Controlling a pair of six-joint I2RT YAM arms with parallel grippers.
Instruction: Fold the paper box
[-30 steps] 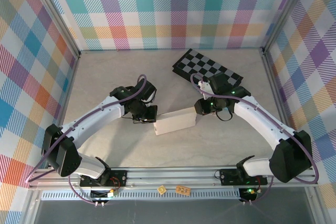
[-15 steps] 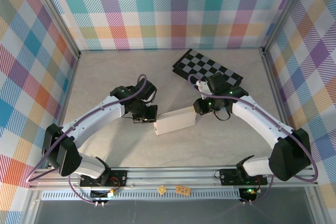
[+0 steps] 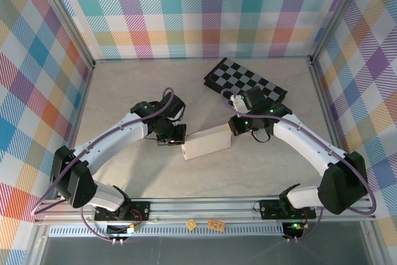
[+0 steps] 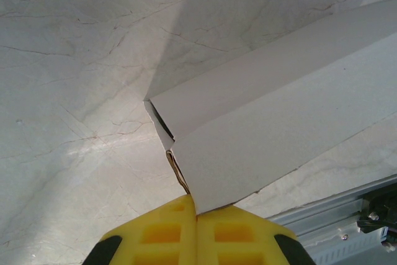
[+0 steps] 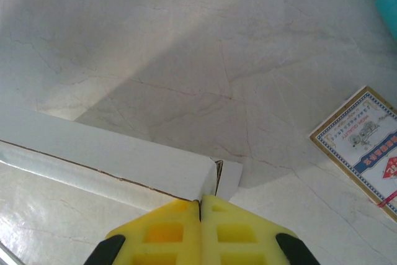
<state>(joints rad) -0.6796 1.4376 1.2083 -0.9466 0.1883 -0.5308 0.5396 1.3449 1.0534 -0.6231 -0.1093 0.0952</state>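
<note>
The white paper box [image 3: 208,143] lies mid-table as a shallow rectangular shape, its long axis rising slightly to the right. My left gripper [image 3: 176,139] is at its left end. In the left wrist view the yellow fingers [image 4: 155,234] are shut, with a corner of the paper box [image 4: 273,134] pinched in the seam of the left gripper [image 4: 197,206]. My right gripper [image 3: 234,127] is at the right end. In the right wrist view the right gripper [image 5: 200,202] is shut on the end wall of the paper box [image 5: 111,150]; a small flap [image 5: 228,178] sticks out beside it.
A black-and-grey checkered board [image 3: 248,82] lies behind the right arm. A small patterned packet [image 5: 363,147] rests on the table to the right in the right wrist view. Metal frame posts and plaid walls enclose the table; the front rail [image 3: 205,206] runs along the near edge.
The right gripper's jaws have closed onto the box's right end and the right wrist has shifted slightly toward the box. The left arm and the box have stayed put.
</note>
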